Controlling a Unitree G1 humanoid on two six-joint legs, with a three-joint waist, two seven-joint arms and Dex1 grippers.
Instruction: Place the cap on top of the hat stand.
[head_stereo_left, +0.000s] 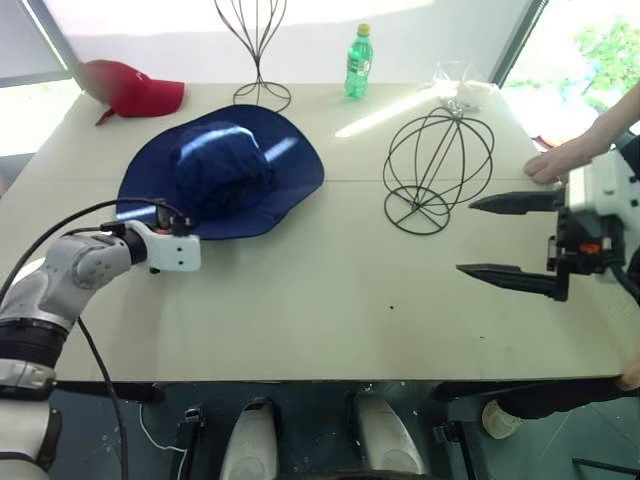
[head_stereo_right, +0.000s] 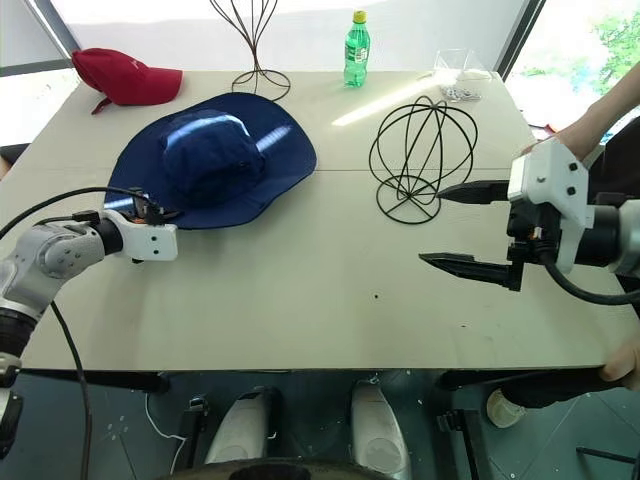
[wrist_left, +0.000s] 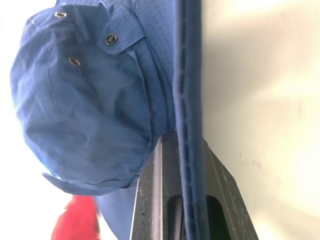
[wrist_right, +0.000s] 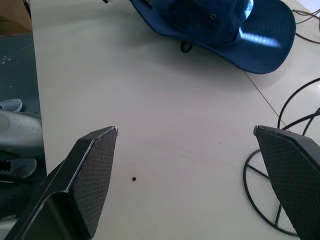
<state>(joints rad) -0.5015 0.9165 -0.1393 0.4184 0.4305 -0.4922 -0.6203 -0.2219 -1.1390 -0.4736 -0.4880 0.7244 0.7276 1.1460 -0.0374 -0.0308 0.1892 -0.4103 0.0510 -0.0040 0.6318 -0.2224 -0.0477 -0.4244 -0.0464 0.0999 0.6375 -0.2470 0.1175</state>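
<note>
The left tool (wrist_left: 182, 200) pinches the brim of the blue sun hat (head_stereo_left: 222, 170), which lies on the surface (head_stereo_left: 330, 300). The right tool (head_stereo_left: 505, 238) waits open beside the round wire hat stand (head_stereo_left: 437, 170). Lifting and placing are left.

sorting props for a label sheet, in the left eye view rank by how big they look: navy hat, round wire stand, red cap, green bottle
1. navy hat, clearly the largest
2. round wire stand
3. red cap, though it sits farther back, so its true size against the stand is unsure
4. green bottle, the smallest, also at the far edge
</note>
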